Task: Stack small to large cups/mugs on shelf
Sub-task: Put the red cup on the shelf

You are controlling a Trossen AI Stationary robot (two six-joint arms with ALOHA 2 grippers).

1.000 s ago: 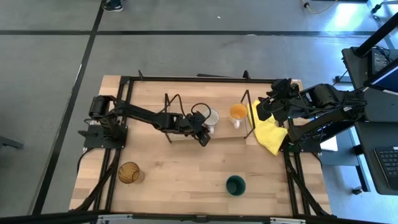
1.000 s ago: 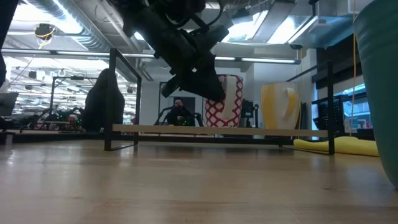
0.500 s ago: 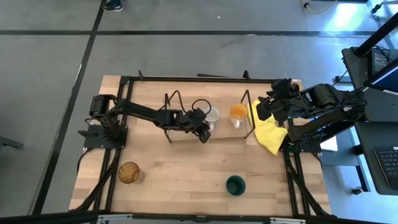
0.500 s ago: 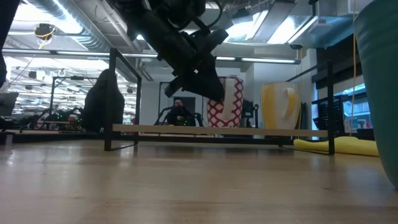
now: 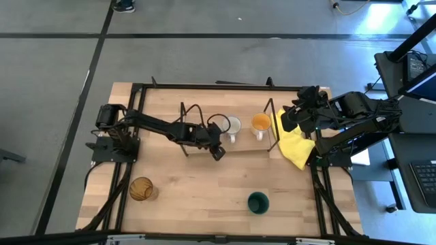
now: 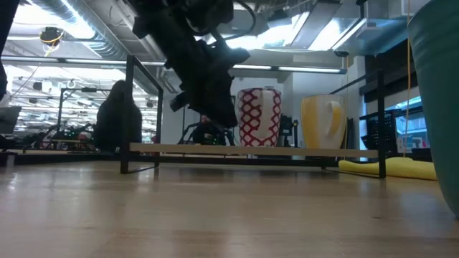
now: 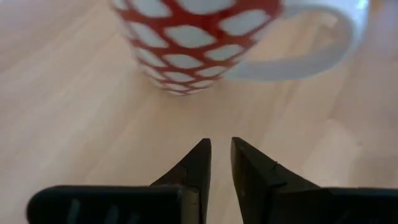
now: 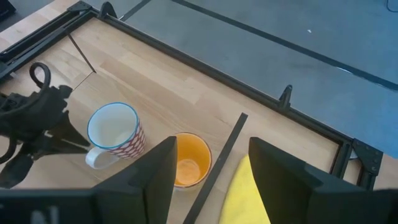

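Note:
The white mug with a red net pattern [image 5: 232, 126] and the orange-inside mug [image 5: 261, 122] stand on their bases on the shelf's wooden board [image 5: 204, 145]. Both also show in the low view [image 6: 259, 117] [image 6: 322, 122]. The amber ribbed tumbler [image 5: 142, 188] and the dark green cup [image 5: 258, 202] stand on the table near its front edge. My left gripper [image 5: 216, 151] hangs just off the patterned mug's near left side. In the left wrist view [image 7: 221, 149] its fingers are a narrow gap apart and hold nothing, and the mug [image 7: 193, 43] is ahead of them. My right gripper [image 5: 291, 117] waits open at the shelf's right end.
A yellow cloth [image 5: 294, 144] lies on the table right of the shelf, under my right arm. The shelf's black wire end frames [image 5: 185, 126] [image 5: 271, 126] rise at both ends of the board. The table's black frame [image 5: 204, 86] runs along its edges.
My left gripper has drawn back from the patterned mug toward the table's left and near edge. In the low view the mug, half hidden behind the gripper before, now shows almost whole. The mug stays in place on the shelf.

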